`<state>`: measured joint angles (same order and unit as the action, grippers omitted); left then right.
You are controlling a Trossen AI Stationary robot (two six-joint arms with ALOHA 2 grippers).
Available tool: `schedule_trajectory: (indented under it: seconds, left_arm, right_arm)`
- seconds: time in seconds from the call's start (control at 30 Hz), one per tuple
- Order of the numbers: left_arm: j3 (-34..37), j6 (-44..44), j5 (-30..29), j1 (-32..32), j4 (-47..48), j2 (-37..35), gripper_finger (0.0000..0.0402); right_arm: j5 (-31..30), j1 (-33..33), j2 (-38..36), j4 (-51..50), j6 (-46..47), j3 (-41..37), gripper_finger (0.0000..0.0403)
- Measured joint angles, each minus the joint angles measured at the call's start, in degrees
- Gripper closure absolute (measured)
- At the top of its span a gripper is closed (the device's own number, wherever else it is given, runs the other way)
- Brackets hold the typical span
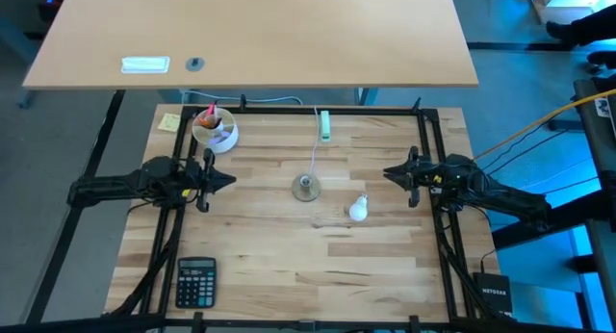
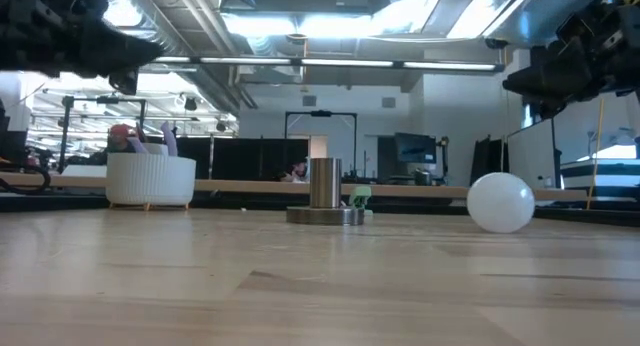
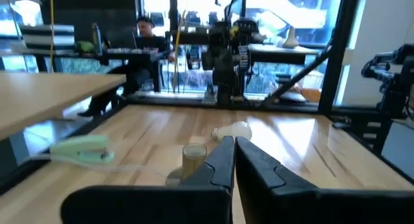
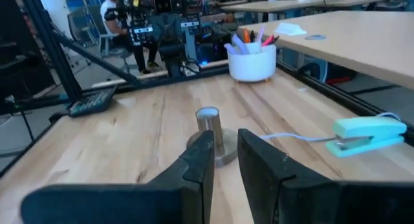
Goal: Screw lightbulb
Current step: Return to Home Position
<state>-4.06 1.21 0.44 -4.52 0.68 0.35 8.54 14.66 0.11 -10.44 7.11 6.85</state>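
The small white frosted pear-shaped lightbulb (image 1: 358, 209) lies on its side on the pale wooden table (image 1: 289, 266), just below and to the right of the round grey metal socket (image 1: 306, 187) at frame centre. The left gripper (image 1: 229, 179), mid-left, is clenched on nothing. The right gripper (image 1: 389, 173), mid-right, is empty, its fingers narrowly parted.

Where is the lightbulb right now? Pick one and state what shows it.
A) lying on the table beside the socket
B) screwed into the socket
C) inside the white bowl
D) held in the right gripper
A: the lightbulb lies on its side on the table, apart from the socket, and neither the left gripper nor the right gripper holds anything.
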Motion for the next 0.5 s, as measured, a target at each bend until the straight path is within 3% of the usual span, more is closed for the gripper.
schedule_trajectory:
  seconds: [0.13,0.33,0.5]
  left_arm:
    - [1.7,1.1,0.0,0.0,0.3,-0.1,0.0398]
    - [3.5,1.8,-0.5,-0.1,-1.5,0.1,0.0398]
    - [3.5,1.6,-0.6,-0.1,-1.3,0.2,0.0398]
  right_arm:
    - [-0.4,0.0,0.0,1.8,-1.7,-1.1,0.0331]
    - [-0.5,0.0,1.9,15.6,0.0,-6.1,0.0331]
    - [-0.3,0.0,2.3,13.0,-0.4,-6.2,0.0331]
